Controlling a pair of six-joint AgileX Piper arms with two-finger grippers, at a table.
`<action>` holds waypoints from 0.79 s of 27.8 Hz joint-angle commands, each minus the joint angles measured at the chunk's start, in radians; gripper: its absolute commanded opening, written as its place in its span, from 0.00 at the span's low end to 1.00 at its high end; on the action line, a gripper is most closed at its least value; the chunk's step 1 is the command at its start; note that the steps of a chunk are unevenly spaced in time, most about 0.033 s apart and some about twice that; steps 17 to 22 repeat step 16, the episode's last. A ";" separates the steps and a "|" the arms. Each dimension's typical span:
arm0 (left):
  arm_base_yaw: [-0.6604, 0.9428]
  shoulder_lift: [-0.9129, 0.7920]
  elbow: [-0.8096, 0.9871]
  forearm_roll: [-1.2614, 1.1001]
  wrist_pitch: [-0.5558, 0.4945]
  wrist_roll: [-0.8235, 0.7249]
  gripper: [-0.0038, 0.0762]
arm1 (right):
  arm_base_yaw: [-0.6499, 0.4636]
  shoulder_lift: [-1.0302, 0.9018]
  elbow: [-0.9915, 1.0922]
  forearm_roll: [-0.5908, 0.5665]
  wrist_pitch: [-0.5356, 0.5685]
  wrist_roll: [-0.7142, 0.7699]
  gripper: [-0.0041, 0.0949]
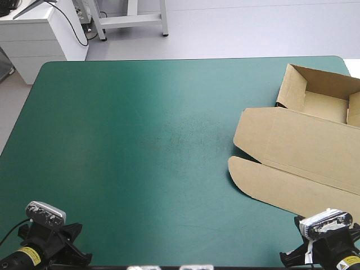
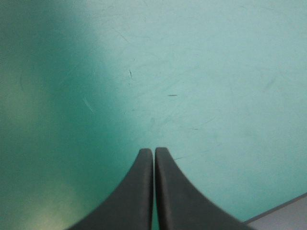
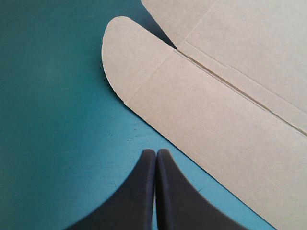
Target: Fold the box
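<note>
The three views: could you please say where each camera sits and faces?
High view: above, behind, facing down on the teal-green cover; both arms at near edge.
Left wrist view: over the left gripper, fingers shut, bare cover.
Right wrist view: over the right gripper, fingers shut, facing the box.
Shared: the box, high and right wrist.

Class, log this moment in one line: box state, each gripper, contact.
box: open tray, lid flat | left gripper: shut, over teal-green cover | right gripper: shut, beside lid's edge | box contact: none
</note>
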 commanded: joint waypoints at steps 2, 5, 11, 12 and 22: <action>-0.004 0.009 -0.013 -0.028 -0.086 0.000 0.04 | 0.002 0.013 0.017 0.026 -0.056 -0.007 0.03; -0.004 0.009 -0.013 -0.028 -0.084 0.000 0.04 | 0.002 0.013 0.033 0.026 -0.047 -0.007 0.03; -0.004 0.009 -0.008 -0.024 -0.078 0.000 0.04 | 0.002 0.013 0.033 0.026 -0.047 -0.007 0.03; -0.004 0.009 -0.003 -0.024 -0.067 0.000 0.04 | 0.002 0.013 0.033 0.026 -0.047 -0.007 0.03; -0.004 0.009 0.000 -0.024 -0.055 0.000 0.04 | 0.002 0.013 0.033 0.025 -0.049 -0.007 0.03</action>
